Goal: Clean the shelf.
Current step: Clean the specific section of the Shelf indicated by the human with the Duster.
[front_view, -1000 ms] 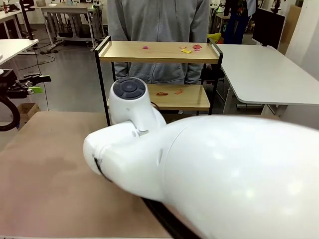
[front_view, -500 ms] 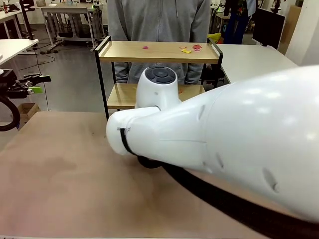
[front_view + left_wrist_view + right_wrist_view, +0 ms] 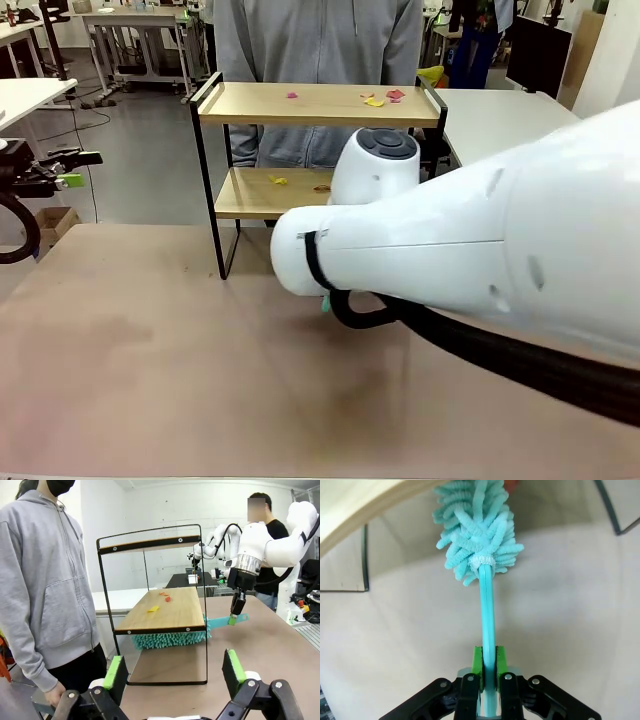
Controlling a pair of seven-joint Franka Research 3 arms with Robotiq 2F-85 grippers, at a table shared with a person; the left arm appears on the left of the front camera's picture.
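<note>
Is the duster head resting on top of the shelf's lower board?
No, the fluffy head of the duster lies under the lower board of the shelf, not on it.

No readable text, label, brand, number or sign in any view. Shelf boards, bench top, robot arm casing, person's grey hoodie: all plain, no print legible. Far background clutter too small to read.

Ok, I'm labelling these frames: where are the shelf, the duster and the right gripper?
shelf (image 3: 325,108), front view, bare top board.
duster (image 3: 477,527), right wrist view, fluffy teal head.
right gripper (image 3: 489,660), right wrist view, midway between its pads.
</note>
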